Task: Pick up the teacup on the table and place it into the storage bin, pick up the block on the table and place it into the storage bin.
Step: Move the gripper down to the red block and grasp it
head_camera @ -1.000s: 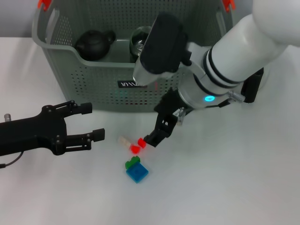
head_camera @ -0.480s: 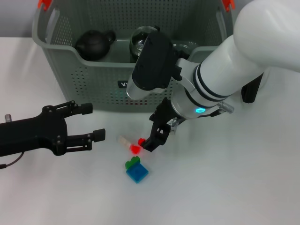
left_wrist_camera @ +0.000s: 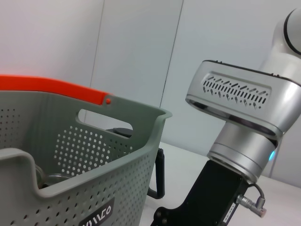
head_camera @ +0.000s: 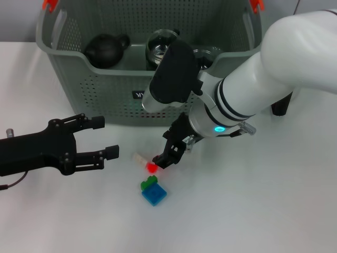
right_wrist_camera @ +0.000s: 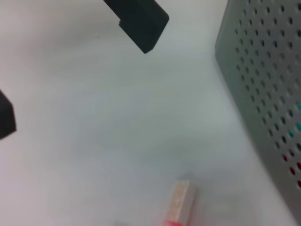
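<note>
The grey-green storage bin (head_camera: 113,95) stands at the back of the white table, with a clear glass teacup (head_camera: 159,43) inside it. A small block (head_camera: 151,167), red with a pale beige end, lies in front of the bin and shows in the right wrist view (right_wrist_camera: 180,203). My right gripper (head_camera: 164,157) is open, low over the table, with its dark fingertips right at the red end. My black left gripper (head_camera: 104,137) hovers open and empty to the left of the block.
A black teapot (head_camera: 105,48) and another glass piece (head_camera: 202,52) also sit in the bin. A green and blue block (head_camera: 153,193) lies just in front of the red one. The left wrist view shows the bin's rim (left_wrist_camera: 141,113), an orange clip (left_wrist_camera: 51,85) and my right arm's wrist (left_wrist_camera: 235,103).
My right gripper has come down and to the left, closing on the red block and covering a red piece beside it. The left arm has not moved.
</note>
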`<state>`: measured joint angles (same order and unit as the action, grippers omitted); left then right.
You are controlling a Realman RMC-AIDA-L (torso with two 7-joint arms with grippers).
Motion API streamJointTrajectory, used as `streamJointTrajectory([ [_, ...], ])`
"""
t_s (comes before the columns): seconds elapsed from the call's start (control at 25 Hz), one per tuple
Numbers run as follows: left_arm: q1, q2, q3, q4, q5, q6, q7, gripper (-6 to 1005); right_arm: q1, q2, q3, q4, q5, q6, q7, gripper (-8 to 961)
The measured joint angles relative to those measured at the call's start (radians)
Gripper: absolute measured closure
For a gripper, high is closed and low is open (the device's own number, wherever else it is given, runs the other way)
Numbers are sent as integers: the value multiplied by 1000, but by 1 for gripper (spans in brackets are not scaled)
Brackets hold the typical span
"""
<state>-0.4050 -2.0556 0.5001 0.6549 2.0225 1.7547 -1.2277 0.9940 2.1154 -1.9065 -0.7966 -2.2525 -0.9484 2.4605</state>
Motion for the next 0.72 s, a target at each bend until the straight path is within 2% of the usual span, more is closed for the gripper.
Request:
streamJointTrajectory([
  [0.72, 0, -1, 0, 0, -1, -1, 2, 136, -17, 5, -88, 35, 75, 125, -4, 267],
])
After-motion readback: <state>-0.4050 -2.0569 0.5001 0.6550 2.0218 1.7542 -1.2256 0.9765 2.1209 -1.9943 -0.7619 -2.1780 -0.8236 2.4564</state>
